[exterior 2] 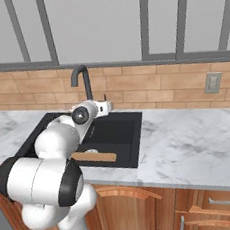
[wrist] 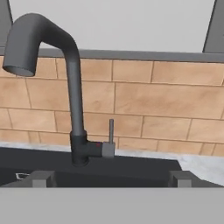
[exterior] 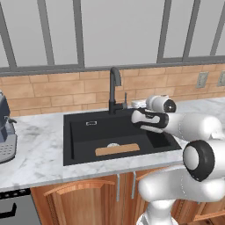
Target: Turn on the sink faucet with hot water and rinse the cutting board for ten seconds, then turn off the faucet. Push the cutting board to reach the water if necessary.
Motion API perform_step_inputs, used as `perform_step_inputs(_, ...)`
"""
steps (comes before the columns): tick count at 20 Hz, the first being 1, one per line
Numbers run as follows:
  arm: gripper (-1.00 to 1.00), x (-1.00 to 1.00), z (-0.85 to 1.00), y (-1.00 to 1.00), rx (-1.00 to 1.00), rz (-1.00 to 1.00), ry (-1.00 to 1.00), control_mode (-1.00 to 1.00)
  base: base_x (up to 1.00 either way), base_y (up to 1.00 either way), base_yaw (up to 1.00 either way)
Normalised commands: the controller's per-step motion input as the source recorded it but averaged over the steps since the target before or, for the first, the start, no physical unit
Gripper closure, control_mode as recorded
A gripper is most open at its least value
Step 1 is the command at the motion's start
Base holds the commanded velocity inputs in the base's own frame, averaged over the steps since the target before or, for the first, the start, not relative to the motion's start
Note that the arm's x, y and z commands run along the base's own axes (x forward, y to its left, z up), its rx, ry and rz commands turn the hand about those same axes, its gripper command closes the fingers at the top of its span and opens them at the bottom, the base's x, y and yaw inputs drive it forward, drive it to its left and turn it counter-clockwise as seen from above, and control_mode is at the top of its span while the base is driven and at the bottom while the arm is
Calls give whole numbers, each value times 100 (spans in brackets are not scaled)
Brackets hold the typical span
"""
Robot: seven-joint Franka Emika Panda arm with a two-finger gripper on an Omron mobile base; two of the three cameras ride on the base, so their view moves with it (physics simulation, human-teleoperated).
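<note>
One tall matte black gooseneck faucet (wrist: 74,100) at far rim of one large rectangular black basin (exterior: 83,136); small grey lever (wrist: 111,131) upright on its right side. One thin light tan wooden cutting board (exterior: 117,149) flat on basin floor, near front wall, beside round drain (exterior: 113,144). One two-finger gripper (wrist: 111,178), tips spread wide apart, grasping nothing, facing faucet base.

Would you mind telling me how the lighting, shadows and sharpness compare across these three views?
Left base view: flat, even light, no glare; the black sink swallows detail, the cutting board stands out. Right base view: equally soft, the arm blocking part of the basin. Hand view: the sink faucet looms large with slightly blurred edges and no hard shadow on the bricks.
</note>
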Motion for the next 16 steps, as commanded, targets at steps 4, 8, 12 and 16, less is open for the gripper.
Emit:
perform_step_inputs(4, -100, 29, -15, 0, 0, 0, 0, -100, 0, 0, 0)
perform_step_inputs(8, -100, 27, -15, 0, 0, 0, -1, -100, 0, 0, 0)
perform_step_inputs(12, -100, 27, -8, 0, 0, 0, -1, -100, 0, 0, 0)
perform_step_inputs(16, -100, 35, -1, 0, 1, 0, 0, -100, 0, 0, 0)
